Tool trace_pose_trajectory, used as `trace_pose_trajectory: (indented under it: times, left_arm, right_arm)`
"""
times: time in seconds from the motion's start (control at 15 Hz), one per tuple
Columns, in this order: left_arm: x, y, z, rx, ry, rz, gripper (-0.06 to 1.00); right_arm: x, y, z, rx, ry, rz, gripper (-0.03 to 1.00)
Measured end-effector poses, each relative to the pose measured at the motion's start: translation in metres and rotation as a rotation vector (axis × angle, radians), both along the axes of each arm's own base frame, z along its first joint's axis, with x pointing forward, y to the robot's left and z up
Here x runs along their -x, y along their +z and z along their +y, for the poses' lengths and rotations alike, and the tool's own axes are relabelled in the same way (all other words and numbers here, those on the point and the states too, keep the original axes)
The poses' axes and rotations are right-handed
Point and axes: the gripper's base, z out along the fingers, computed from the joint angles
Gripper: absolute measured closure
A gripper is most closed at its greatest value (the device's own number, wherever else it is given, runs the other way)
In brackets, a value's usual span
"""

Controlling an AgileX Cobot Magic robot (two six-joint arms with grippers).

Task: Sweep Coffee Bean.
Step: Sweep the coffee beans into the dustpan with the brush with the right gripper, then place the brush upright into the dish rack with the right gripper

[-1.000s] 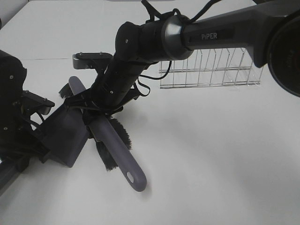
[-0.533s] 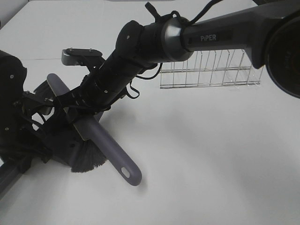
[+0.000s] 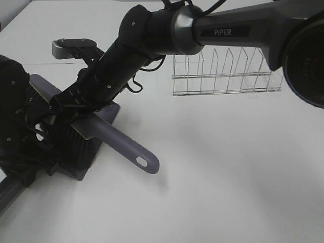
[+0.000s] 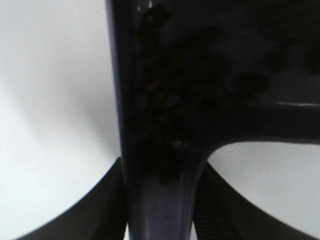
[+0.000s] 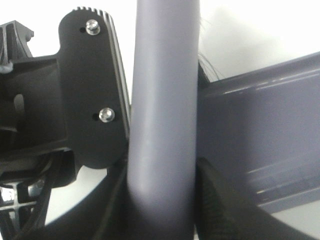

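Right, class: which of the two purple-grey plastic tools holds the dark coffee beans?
The purple-grey plastic dustpan, gripped by the left pincer: small dark coffee beans pile inside it. The long-handled purple-grey brush shows none.

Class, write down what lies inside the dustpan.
Dark coffee beans lie heaped inside the dustpan, toward its handle. In the high view the brush covers the pan, hiding anything beneath its bristles.

Smooth matt plastic brush handle (image 3: 121,147), glossy plastic dustpan (image 5: 260,130), shiny metal wire rack (image 3: 223,76), matt white table (image 3: 228,177).
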Motion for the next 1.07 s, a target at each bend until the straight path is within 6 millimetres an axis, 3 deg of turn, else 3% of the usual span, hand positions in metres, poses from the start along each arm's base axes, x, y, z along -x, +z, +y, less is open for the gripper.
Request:
trace_pose_trajectory:
  times: [0.33,0.6,0.67,1.07]
  left_arm:
    - [0.0,0.0,-0.001,0.009,-0.001,0.002,0.61]
    - [0.0,0.0,-0.001,0.011,-0.001,0.002,0.61]
    - [0.0,0.0,-0.001,0.012,-0.001,0.0,0.61]
    - [-0.001,0.0,-0.002,0.018,0.041,-0.019,0.61]
  right_arm:
    - [0.0,0.009,-0.001,0.045,0.059,-0.027,0.6]
    - [0.0,0.054,-0.009,0.061,0.076,-0.155,0.6]
    - [0.0,0.074,-0.017,0.102,0.048,-0.213,0.6]
    - [0.004,0.1,-0.05,0.352,-0.096,-0.186,0.6]
